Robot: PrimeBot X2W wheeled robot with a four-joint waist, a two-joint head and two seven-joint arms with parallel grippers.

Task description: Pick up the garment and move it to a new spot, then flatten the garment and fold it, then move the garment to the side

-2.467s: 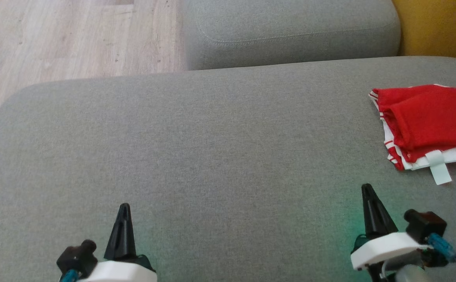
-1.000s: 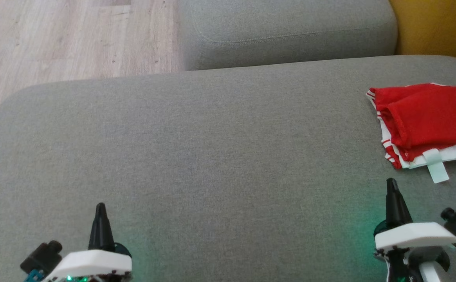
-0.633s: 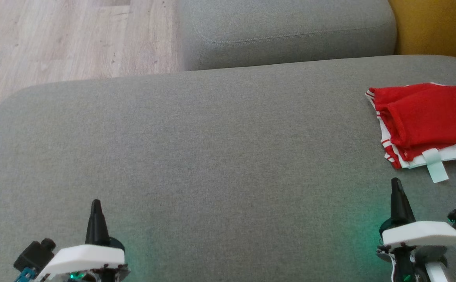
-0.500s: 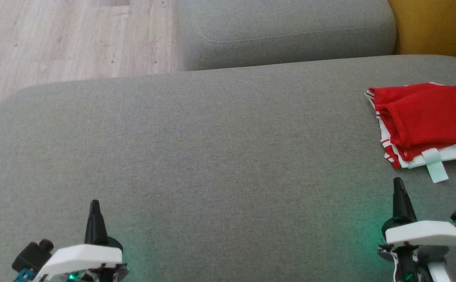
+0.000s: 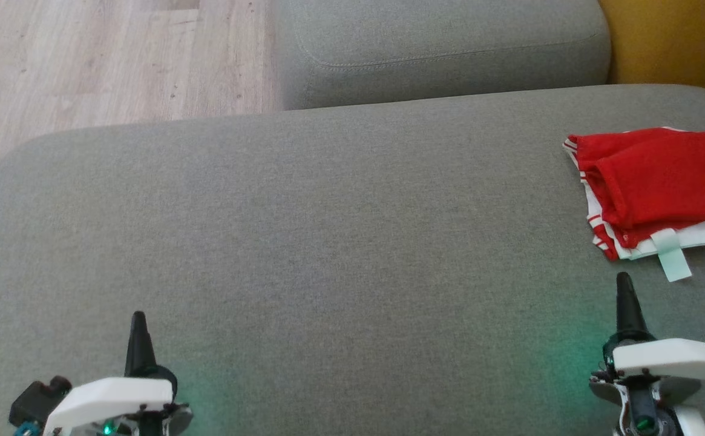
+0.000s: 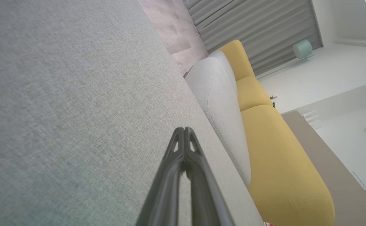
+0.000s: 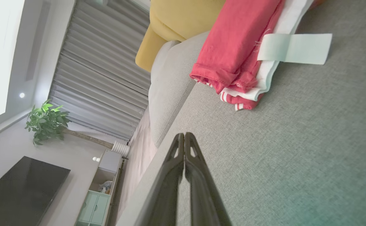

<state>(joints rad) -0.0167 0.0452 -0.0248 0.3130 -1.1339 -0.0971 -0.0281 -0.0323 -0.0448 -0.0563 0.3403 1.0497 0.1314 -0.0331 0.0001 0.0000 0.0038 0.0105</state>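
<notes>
Cushion (image 5: pixel 328 242) lies under left pincer (image 5: pixel 138 316) and right pincer (image 5: pixel 623 278), both closed.

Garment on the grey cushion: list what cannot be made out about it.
- Garment: its right side is cut off by the head view's right edge; the right wrist view's top edge cuts it too.
- Its kind: unclear, since the red top fold covers the layers beneath.
- Pale tag: any print is too small to read.
</notes>
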